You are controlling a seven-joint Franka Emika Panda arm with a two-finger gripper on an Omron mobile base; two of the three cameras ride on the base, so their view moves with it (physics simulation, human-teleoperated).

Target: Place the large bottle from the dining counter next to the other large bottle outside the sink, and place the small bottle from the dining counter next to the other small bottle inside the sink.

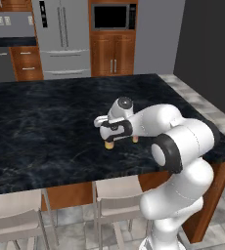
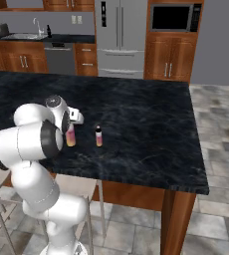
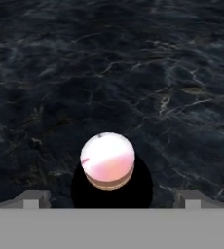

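Pink large bottle [image 3: 107,160] upright on dining counter [image 3: 133,73], gripper [image 3: 111,198] spread wide above, small bottle [image 2: 98,136] near, contents perhaps pink-orange liquid

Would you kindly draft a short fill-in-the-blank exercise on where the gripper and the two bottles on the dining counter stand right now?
1. The gripper hangs directly above the ____ bottle, with its jaws open.
2. Both bottles stand on the ____ marble dining counter.
3. The small bottle stands upright, with a ____ cap.
4. The hand view looks down on the large bottle's rounded ____ top.

Missing words: large; black; dark; pink
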